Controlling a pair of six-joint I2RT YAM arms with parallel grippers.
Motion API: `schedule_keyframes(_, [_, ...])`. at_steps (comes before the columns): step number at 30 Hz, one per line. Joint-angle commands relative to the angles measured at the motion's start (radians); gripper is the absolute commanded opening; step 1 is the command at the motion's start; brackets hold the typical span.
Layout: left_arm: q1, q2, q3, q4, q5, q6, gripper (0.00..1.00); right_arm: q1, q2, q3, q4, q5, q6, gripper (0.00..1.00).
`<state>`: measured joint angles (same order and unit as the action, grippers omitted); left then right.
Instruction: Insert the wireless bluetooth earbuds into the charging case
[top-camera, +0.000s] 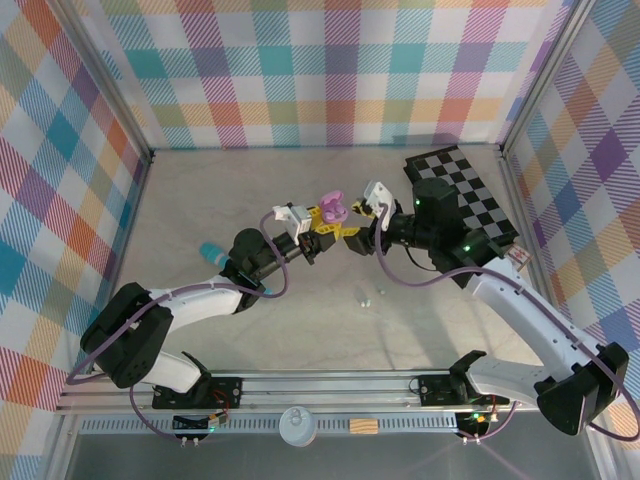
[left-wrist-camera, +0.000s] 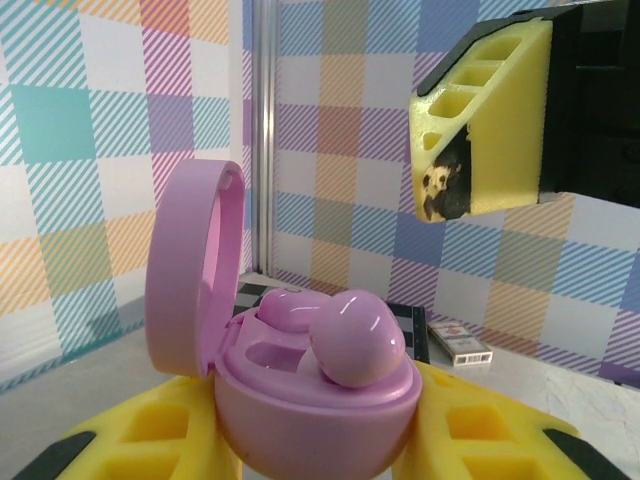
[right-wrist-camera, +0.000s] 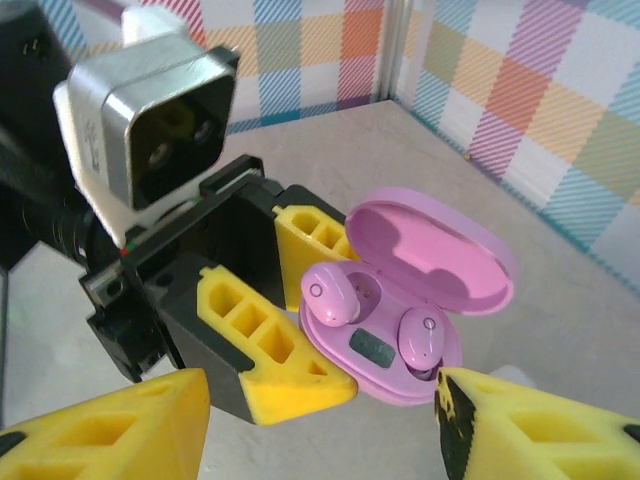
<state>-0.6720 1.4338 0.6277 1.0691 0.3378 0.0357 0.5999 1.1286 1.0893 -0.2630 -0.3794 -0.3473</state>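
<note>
The purple charging case (right-wrist-camera: 400, 350) has its lid (right-wrist-camera: 440, 250) open, and my left gripper (left-wrist-camera: 310, 445) is shut on its base between yellow fingers (right-wrist-camera: 265, 340). One purple earbud (right-wrist-camera: 420, 337) sits in its well. The other earbud (right-wrist-camera: 328, 295) rests tilted on top of the second well and stands proud of it; it bulges at the front of the case (left-wrist-camera: 358, 335). My right gripper (right-wrist-camera: 320, 430) is open just in front of the case with nothing between its fingers (right-wrist-camera: 530, 425). From above, the case (top-camera: 333, 208) is at mid-table between my left gripper (top-camera: 326, 222) and my right gripper (top-camera: 355, 232).
A teal cylinder (top-camera: 212, 253) lies by the left arm. A black-and-white checkered board (top-camera: 465, 195) covers the back right, with a small box (top-camera: 519, 258) at its near corner. Two tiny pale pieces (top-camera: 365, 297) lie on the table in front of the grippers. Plaid walls enclose three sides.
</note>
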Motion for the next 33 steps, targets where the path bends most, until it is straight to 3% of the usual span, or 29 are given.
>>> schedule_keyframes(1, [-0.008, -0.023, -0.011, 0.016, -0.002, 0.029, 0.15, 0.007, -0.013, -0.017, 0.081, -0.076, -0.178, 0.60])
schedule_keyframes(3, [-0.008, -0.026, -0.013, 0.012, -0.003, 0.035, 0.15, 0.009, -0.002, -0.014, 0.083, -0.075, -0.207, 0.56])
schedule_keyframes(5, [-0.008, -0.025, -0.013, 0.008, 0.000, 0.046, 0.15, 0.010, 0.008, -0.008, 0.086, -0.062, -0.216, 0.42])
schedule_keyframes(6, [-0.007, -0.027, -0.014, 0.009, 0.005, 0.054, 0.15, 0.010, 0.012, -0.005, 0.091, -0.056, -0.218, 0.41])
schedule_keyframes(33, [-0.007, -0.029, -0.019, -0.003, 0.017, 0.097, 0.16, 0.040, 0.138, 0.084, 0.061, -0.013, -0.266, 0.36])
